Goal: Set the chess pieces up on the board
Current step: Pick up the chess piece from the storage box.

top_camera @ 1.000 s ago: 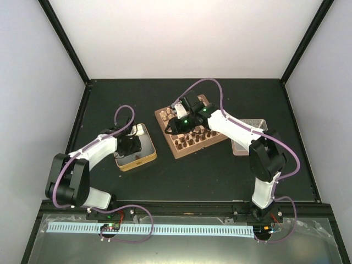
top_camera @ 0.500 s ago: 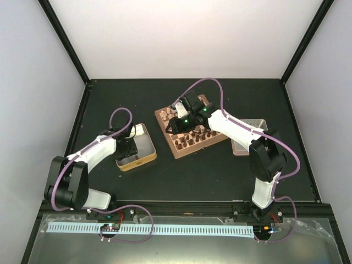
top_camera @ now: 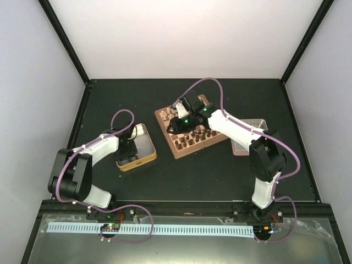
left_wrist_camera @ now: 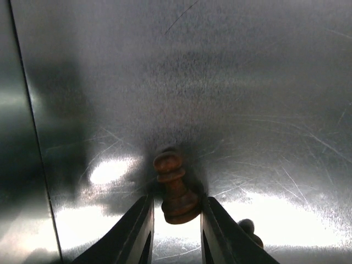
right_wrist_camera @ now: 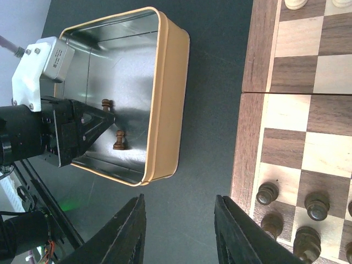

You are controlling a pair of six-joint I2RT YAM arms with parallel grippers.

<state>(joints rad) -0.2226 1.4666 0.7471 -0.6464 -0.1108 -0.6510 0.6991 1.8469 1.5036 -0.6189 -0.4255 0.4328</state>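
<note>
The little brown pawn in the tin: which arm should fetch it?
Left. Its gripper is already inside the tin, fingers either side of a pawn; the right gripper hovers open beside the board.

Gold-rimmed metal tin (top_camera: 144, 154) on dark table (top_camera: 110, 99), possibly a second tin (top_camera: 250, 132) at right

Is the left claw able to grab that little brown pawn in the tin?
Probably yes. The left claw is open, with its fingers on either side of the pawn on the tin's floor, and nothing else sits between them.
</note>
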